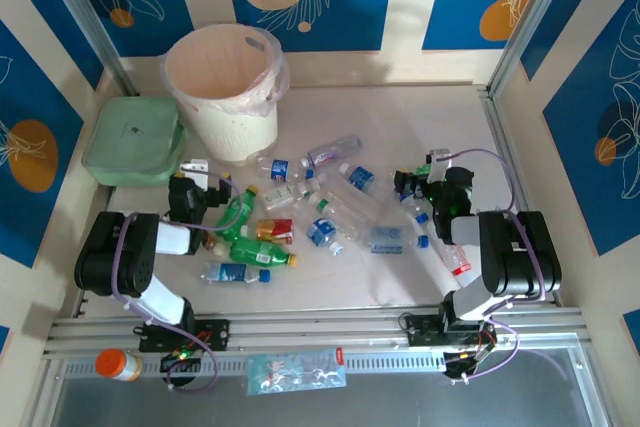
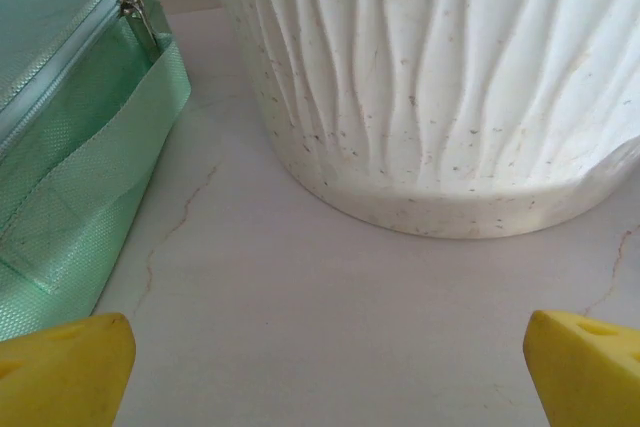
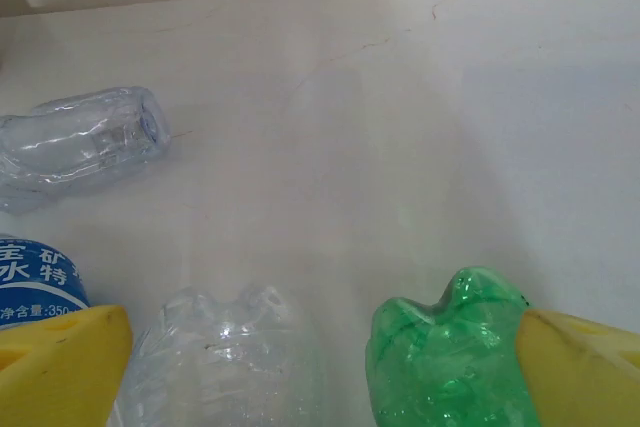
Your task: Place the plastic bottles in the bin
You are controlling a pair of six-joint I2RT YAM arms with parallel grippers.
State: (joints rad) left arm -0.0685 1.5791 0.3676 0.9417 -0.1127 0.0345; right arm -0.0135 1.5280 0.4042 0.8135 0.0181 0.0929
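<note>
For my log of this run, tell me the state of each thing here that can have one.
bin: upright, lined, no bottle seen inside
plastic bottles: lying scattered on the table, outside the bin
green box: closed
orange-capped jar: capped
left pincer: open, empty
right pincer: open, gripping nothing

1 round cream plastic bin (image 1: 225, 117) w/ thin liner bag; 1 flat pale-green square zipped box (image 1: 135, 142); 1 orange-capped jar (image 1: 118, 364); 1 clear flat plastic packet (image 1: 296, 370). Small plastic bottles lie jumbled, so approx: abt 9 clear bottles w/ blue labels or caps (image 1: 333, 153), 3 green bottles (image 1: 260, 251) (2 show yellow caps, 3rd seen base-on in right wrist view), 1 bottle w/ red-yellow label (image 1: 276, 231), 1 clear bottle w/ red label (image 1: 455, 259), abt 14 total
</note>
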